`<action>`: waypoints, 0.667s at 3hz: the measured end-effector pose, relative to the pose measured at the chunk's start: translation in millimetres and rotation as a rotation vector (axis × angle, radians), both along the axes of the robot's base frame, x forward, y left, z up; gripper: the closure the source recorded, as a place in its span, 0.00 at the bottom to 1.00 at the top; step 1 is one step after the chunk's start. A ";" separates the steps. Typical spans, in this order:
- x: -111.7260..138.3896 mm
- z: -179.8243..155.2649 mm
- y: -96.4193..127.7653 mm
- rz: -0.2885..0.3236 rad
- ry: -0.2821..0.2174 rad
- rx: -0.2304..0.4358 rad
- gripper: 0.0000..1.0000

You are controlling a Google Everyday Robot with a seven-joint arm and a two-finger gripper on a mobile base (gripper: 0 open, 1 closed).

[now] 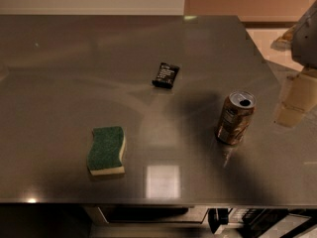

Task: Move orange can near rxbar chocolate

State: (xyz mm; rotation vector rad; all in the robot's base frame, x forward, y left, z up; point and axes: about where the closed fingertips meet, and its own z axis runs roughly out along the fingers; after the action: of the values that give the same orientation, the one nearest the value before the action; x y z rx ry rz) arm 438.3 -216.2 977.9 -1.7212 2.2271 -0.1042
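On my screen the claw (308,36) is only partly in view, as a pale grey shape at the right edge, in the upper part, above the right border of the bench (74,58). It touches nothing that I can see, and I cannot tell if it is released or clenched. In its lower part, a pale finger (296,100) of it hangs above the shiny metal surface.

The orange can (236,118) stands upright on the right part of the bench, to the lower left of the claw and apart from it. Its silver top faces up and the dark opening is visible. A dark shadow spreads on the bench around it and to its left.

The rxbar chocolate (166,75) lies flat near the middle of the bench, further back than the can and to its left. The two are apart, with bare metal between them.

A sponge (106,150), green on top and yellow below, lies flat in the front left area, well apart from both the can and the bar.
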 end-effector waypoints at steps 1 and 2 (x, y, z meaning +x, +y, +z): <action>0.0 0.0 0.0 0.000 0.000 0.000 0.00; -0.1 -0.2 2.4 0.011 -0.006 0.020 0.00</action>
State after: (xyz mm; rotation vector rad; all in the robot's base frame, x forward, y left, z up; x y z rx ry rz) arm 438.2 -213.8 977.7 -1.7208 2.2065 -0.0840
